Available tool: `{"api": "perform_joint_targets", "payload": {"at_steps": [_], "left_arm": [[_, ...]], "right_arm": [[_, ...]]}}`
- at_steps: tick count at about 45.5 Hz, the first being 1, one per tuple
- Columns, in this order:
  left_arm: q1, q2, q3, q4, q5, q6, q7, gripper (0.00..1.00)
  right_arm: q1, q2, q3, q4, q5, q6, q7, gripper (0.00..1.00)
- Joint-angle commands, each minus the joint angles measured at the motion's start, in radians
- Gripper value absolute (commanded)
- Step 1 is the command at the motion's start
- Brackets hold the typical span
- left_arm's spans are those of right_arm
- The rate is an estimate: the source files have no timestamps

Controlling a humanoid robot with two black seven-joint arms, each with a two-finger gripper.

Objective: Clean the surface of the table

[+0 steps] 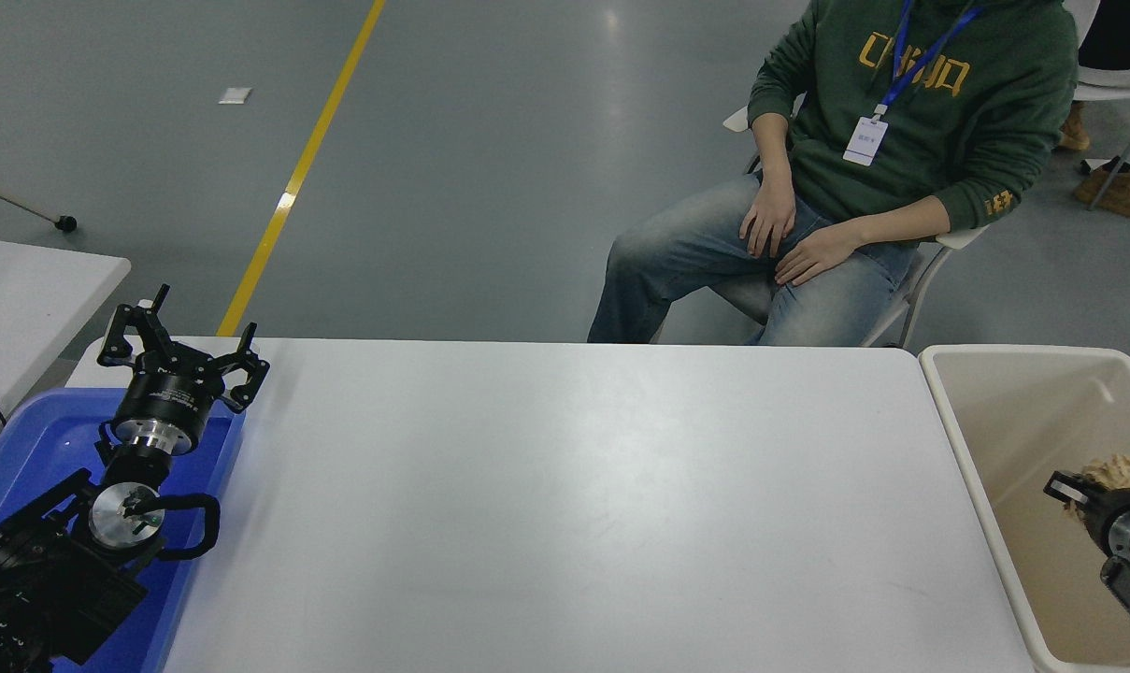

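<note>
The table surface (565,505) is a wide white tabletop, bare across its middle. My right gripper (1084,488) comes in from the right edge and hangs inside the beige bin (957,449). It is shut on a crumpled tan wad of paper (1123,467). My left gripper (183,338) is parked at the lower left over a blue tray (22,449), with its fingers spread open and empty.
A person in a green hoodie (910,112) sits on a chair beyond the table's far edge, hands on their knees. A smaller white table (22,299) shows in part at the far left. Grey floor with a yellow line (303,168) lies behind.
</note>
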Motion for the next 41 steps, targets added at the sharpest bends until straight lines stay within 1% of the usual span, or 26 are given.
{"api": "perform_joint_targets", "payload": {"at_steps": [1,9,15,17,18,19,20,21,25,41], "left_arm": [[0.000,0.000,0.000,0.001,0.000,0.000,0.000,1.00],[0.000,0.000,0.000,-0.001,0.000,0.000,0.000,1.00],[0.000,0.000,0.000,0.001,0.000,0.000,0.000,1.00],[0.000,0.000,0.000,0.001,0.000,0.000,0.000,1.00],[0.000,0.000,0.000,-0.001,0.000,0.000,0.000,1.00],[0.000,0.000,0.000,-0.001,0.000,0.000,0.000,1.00],[0.000,0.000,0.000,-0.001,0.000,0.000,0.000,1.00],[0.000,0.000,0.000,0.001,0.000,0.000,0.000,1.00],[0.000,0.000,0.000,0.001,0.000,0.000,0.000,1.00],[0.000,0.000,0.000,0.001,0.000,0.000,0.000,1.00]], "right_arm": [[-0.006,0.041,-0.001,-0.054,0.022,-0.011,-0.001,0.00],[-0.006,0.041,-0.001,-0.056,0.023,-0.032,-0.004,0.00],[0.003,0.041,0.000,-0.056,0.027,-0.028,-0.006,0.00],[0.008,0.041,0.011,-0.056,0.033,-0.023,-0.012,0.24],[0.009,0.041,0.011,-0.054,0.039,-0.020,-0.017,0.39],[0.011,0.041,0.011,-0.054,0.049,-0.019,-0.021,0.61],[0.014,0.041,0.009,-0.054,0.063,-0.016,-0.024,0.94],[0.015,0.041,0.003,-0.054,0.079,-0.014,-0.027,1.00],[0.015,0.041,-0.006,-0.054,0.131,-0.014,-0.032,1.00],[0.020,0.041,-0.005,-0.056,0.142,-0.022,-0.032,1.00]]}}
